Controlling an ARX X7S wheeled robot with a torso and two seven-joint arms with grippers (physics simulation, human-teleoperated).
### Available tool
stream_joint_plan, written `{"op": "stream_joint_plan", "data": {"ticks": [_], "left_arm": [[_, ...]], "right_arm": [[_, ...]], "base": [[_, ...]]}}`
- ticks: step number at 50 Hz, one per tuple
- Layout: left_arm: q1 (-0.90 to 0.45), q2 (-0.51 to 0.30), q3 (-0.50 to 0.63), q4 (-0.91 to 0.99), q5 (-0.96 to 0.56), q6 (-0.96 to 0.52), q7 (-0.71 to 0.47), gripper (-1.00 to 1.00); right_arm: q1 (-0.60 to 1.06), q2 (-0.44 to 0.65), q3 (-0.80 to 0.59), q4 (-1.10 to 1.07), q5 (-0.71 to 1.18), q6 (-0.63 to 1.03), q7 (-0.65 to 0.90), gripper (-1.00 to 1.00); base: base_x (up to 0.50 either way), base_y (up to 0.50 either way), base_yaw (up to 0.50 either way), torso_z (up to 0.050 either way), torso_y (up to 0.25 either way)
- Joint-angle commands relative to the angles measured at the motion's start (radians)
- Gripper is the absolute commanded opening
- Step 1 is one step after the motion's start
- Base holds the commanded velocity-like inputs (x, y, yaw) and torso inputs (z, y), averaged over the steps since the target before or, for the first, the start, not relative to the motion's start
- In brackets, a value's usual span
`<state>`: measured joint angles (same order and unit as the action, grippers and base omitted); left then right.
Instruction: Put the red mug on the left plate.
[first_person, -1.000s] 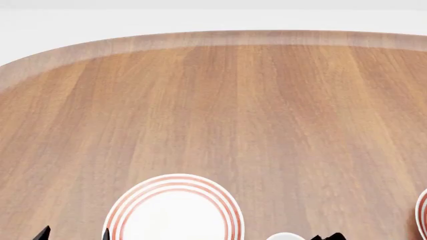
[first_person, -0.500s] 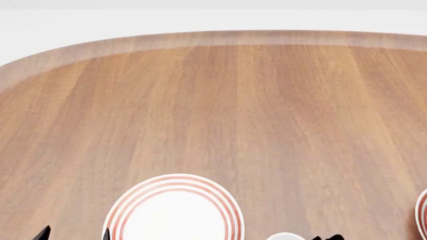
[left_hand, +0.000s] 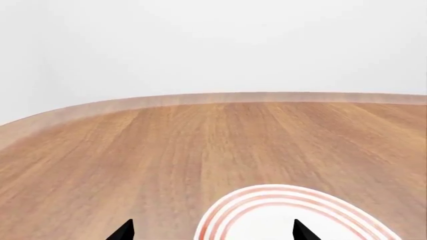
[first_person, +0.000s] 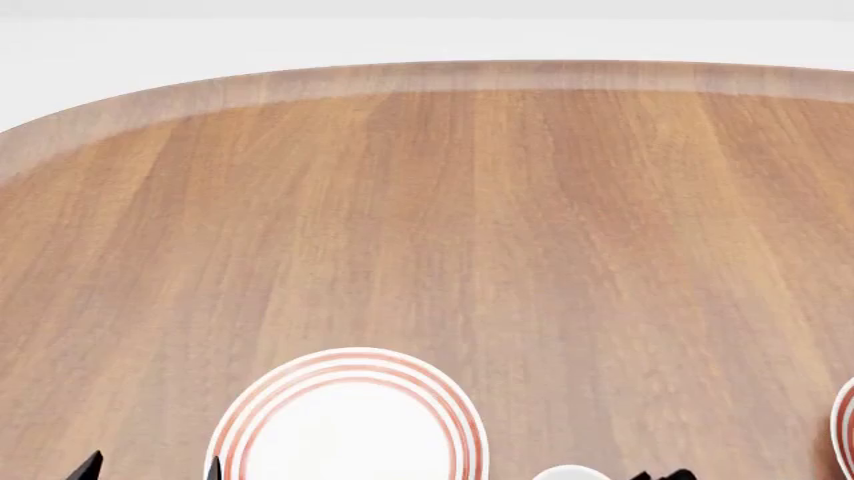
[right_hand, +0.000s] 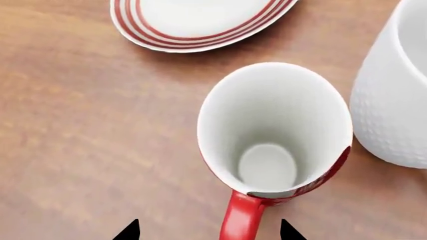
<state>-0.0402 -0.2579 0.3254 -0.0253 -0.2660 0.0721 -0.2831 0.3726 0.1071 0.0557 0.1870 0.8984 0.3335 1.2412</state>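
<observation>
1. Presently, the red mug (right_hand: 275, 145) stood upright on the table (right_hand: 73, 140), just beside a white mug (right_hand: 393, 95) and near a ringed plate (right_hand: 200, 22).
2. Right end effector (right_hand: 209, 231) hovered above the mug, tips apart either side of the handle (right_hand: 239, 217), gripping nothing.
3. Left end effector (left_hand: 212, 231) was apart and empty, at the left plate (first_person: 350, 420).
4. Judgement: rigid, glazed, likely slippery and breakable; take the handle or rim wall.
</observation>
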Motion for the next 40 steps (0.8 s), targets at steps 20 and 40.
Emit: {"op": "stream_joint_plan", "data": {"ticks": [20,40], "left_arm": [[-0.002,-0.008,0.011,0.002,-0.005,0.004,-0.009,1.0],[-0.008,-0.01,0.02,-0.008,-0.009,0.009,-0.011,1.0]], "right_arm": [[0.005,0.003,-0.018,0.04,0.009,-0.029,-0.012,-1.0],[-0.002,0.017,-0.049,-0.031,0.015,-0.025,-0.008,-1.0]], "base": [[0.0,0.0,0.0,0.0,0.0],[0.0,0.0,0.0,0.0,0.001]]}}
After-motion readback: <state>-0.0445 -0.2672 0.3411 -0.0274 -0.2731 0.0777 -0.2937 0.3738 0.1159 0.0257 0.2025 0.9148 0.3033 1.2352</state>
